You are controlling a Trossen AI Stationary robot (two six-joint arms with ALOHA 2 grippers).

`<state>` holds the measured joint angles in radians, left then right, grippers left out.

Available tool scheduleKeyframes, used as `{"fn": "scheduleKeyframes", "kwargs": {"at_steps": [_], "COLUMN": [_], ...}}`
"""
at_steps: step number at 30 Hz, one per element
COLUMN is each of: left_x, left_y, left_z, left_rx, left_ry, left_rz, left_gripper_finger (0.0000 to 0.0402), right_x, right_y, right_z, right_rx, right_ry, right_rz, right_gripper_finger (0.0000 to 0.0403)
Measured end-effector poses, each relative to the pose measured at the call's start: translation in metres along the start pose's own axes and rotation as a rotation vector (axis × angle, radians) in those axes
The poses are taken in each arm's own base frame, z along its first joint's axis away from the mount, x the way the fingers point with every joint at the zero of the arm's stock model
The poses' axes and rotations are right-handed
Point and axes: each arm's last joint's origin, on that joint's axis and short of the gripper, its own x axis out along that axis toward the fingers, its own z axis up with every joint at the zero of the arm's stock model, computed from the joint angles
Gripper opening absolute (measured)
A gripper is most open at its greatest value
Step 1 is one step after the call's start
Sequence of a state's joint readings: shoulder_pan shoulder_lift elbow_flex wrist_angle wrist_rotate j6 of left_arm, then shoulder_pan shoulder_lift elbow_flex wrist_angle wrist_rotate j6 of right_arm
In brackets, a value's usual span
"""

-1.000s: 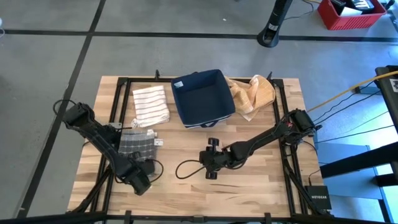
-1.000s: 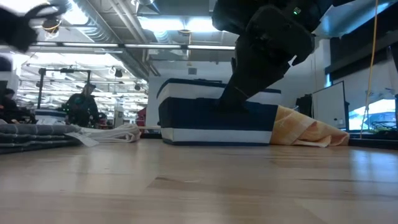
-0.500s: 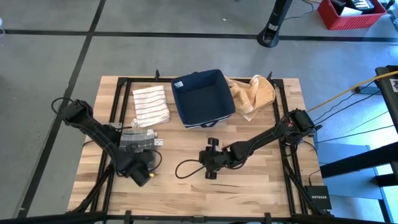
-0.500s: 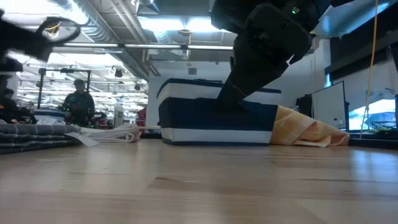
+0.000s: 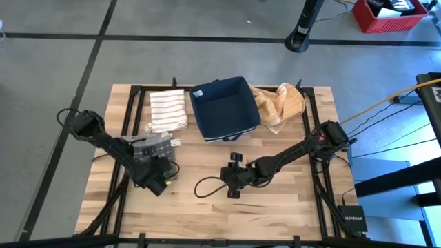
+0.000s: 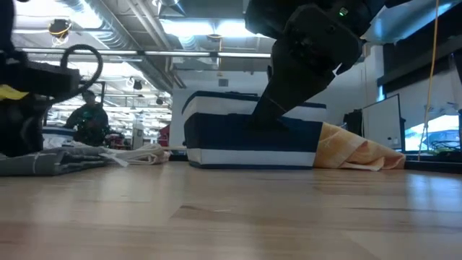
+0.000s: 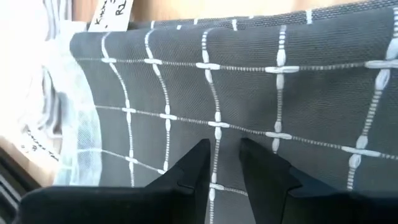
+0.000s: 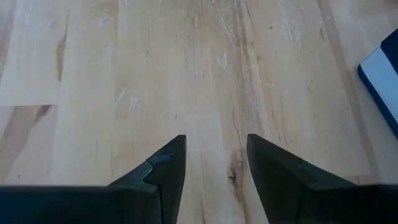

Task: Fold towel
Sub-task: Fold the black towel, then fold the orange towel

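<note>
Three cloths share the table with the navy bin (image 5: 224, 108), and we take that bin as our landmark. The grey checked towel (image 5: 152, 149) lies off the bin's near left corner, already a compact folded pad. The striped towel (image 5: 168, 110) sits folded just beside the bin's left wall, while the orange cloth (image 5: 278, 105) lies bunched and unfolded against its right wall.

Our left gripper (image 5: 158, 164) is over the middle of the grey towel. From its wrist view the fingers (image 7: 193, 176) stand almost together over the fabric, with only a thin gap between them and no fold clearly caught there, so we cannot tell whether they pinch it.

Our right gripper (image 5: 234, 175) waits in front of the bin, fingers spread apart over bare wood, holding nothing.

We judge the grey towel nearly finished; perhaps a last fold or tidying remains, and the orange cloth is untouched.
</note>
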<state>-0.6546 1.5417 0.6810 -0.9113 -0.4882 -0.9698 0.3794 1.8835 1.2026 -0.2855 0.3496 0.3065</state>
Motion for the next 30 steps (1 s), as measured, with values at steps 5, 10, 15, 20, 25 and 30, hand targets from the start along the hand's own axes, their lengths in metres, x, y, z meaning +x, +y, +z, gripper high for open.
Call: {"fn": "scheduleKeyframes", "kwargs": {"at_steps": [5,10,15,20,25,30], "left_x": [-0.025,-0.068,-0.098,-0.107,-0.104,-0.098], "left_y": [-0.001,-0.007,-0.009,0.0,0.017,0.026], "left_z": [0.02,0.045,0.073,0.098,0.116,0.124], "left_rx": [-0.016,0.022,0.047,0.107,0.112,0.058], "left_ry": [0.031,-0.035,-0.238,-0.439,-0.494,-0.479], "left_rz": [-0.034,-0.118,-0.212,-0.254,-0.231,-0.222], "left_gripper_finger": [0.0081,0.0081,0.0081,0.0081,0.0081,0.0081], "right_x": [-0.004,-0.045,-0.099,-0.139,-0.134,-0.111], "right_y": [-0.001,-0.002,-0.011,-0.044,-0.084,-0.118], "right_z": [0.0,0.014,0.004,-0.025,-0.077,-0.135], "right_rx": [-0.005,0.003,-0.077,0.061,0.363,0.701], "right_ry": [0.029,0.082,0.151,0.075,-0.048,-0.103], "right_rz": [-0.015,-0.075,-0.235,-0.422,-0.499,-0.548], "right_gripper_finger": [0.0172,0.0172,0.0172,0.0172,0.0172,0.0172]}}
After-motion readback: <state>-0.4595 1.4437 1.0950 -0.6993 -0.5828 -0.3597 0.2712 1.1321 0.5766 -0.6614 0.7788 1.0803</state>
